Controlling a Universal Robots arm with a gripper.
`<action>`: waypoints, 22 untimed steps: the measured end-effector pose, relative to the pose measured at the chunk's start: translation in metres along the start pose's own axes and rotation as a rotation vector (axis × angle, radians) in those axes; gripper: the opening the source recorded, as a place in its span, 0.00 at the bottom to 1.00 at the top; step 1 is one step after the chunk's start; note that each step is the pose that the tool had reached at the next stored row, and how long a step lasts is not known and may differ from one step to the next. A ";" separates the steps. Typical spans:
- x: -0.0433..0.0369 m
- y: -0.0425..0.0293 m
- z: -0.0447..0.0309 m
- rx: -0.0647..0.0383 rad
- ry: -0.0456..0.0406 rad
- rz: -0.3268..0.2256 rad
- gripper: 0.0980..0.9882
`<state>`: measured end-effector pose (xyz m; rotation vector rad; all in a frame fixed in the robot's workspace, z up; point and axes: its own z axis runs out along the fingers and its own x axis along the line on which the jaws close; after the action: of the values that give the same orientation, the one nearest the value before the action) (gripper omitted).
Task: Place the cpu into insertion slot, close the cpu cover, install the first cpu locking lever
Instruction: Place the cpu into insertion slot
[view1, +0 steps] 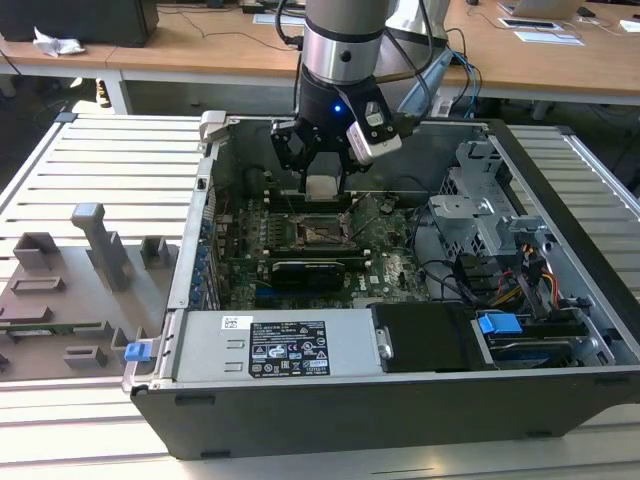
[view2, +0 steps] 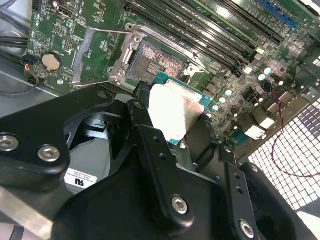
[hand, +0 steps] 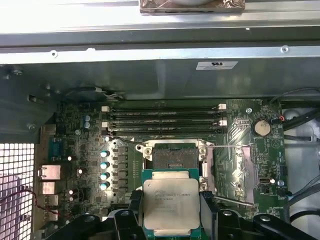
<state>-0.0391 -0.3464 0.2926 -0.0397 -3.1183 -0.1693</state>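
The gripper is clamped on the cpu, black fingers pinching two opposite edges of its silvery, matte lid. The chip hangs level above the slot, a little off to one side and not touching it. The slot lies bare: a dark, grainy contact field in a bright metal frame. Beside the slot the cover lies folded back flat (on the coin battery side), and a thin wire lever stands clear of the slot's edge. Long black memory slots run close along one side of the slot. On the opposite side run more long black memory slots, which leave a narrow margin of green board around the slot.
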 end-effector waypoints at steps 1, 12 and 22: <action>-0.0003 0.0000 0.0008 0.001 -0.0001 0.000 0.50; -0.0045 0.0006 0.0069 0.013 -0.0003 0.000 0.50; -0.0070 0.0021 0.0162 0.028 -0.0007 0.000 0.50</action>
<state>-0.0323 -0.3427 0.2766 -0.0401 -3.1207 -0.1262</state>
